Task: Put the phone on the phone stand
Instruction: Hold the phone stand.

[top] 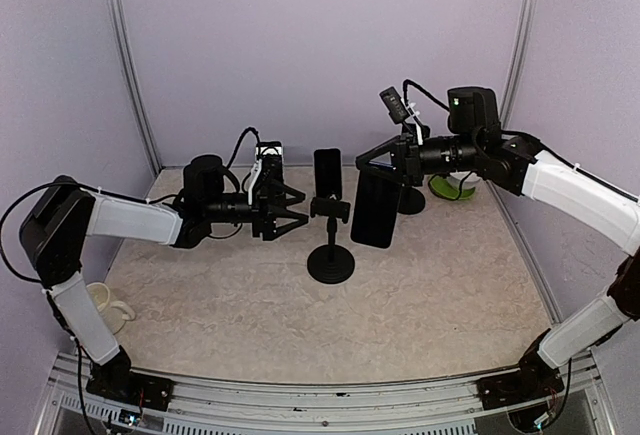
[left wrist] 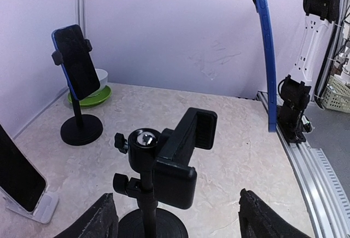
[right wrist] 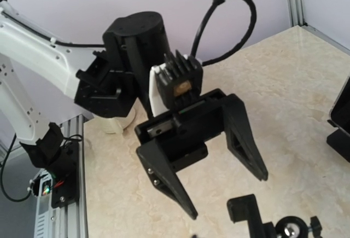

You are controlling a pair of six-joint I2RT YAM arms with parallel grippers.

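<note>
- Black left gripper (top: 298, 208) points in from the left with its jaws spread wide and nothing between them. Its tips are just beside the head of the stand, not touching it.
- Between the two arms, the phone stand (top: 331, 260) is upright on its round base on the table (top: 440, 295). Its clamp (top: 330, 207) is empty and seems to lie across the pole. The left wrist view shows it canted on the ball joint.
- Just right of that clamp hangs the phone (top: 377, 210), a dark slab with its long axis up and down. It is clear of the stand, and the left wrist view shows its blue edge.
- The right gripper (top: 388, 165) is closed on the phone's upper end, so this arm carries it. As I judge it, the phone has to go a short way left into the clamp. The open left claw is well placed to steady or spread the clamp.
- Behind the stand, a second phone (top: 327, 173) already sits on its own holder and is not part of this move.
</note>
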